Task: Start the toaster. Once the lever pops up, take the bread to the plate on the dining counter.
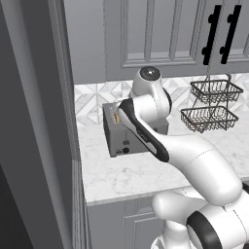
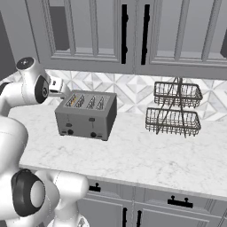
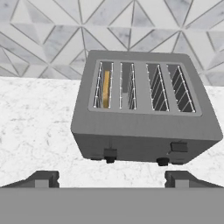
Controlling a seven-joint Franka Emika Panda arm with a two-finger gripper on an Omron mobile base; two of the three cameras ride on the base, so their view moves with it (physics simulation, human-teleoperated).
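The tool (image 3: 112,178) stands wide open with nothing between its tips, hovering above and in front of the toaster (image 3: 144,109), which sits on the marble desk (image 3: 35,127) straight ahead of it and a little below. Going left to right along the toaster's top from the tool: the leftmost slot holds the bread (image 3: 106,89), sunk deep so only its golden edge shows; the other three slots look empty. On the front face, the left lever (image 3: 110,153) sits low, near the bottom edge, while the right lever (image 3: 179,146) sits higher. I judge that the left lever has been pressed down and toasting is under way. What is left: waiting for that lever to pop up, lifting the bread out, and carrying it to the plate on the dining counter.

The hand view gives the slots and levers plainly. The left base view hides most of the toaster's top behind the arm. The right base view adds a two-tier wire basket (image 2: 174,111), off to the right of the tool, well apart from the toaster.
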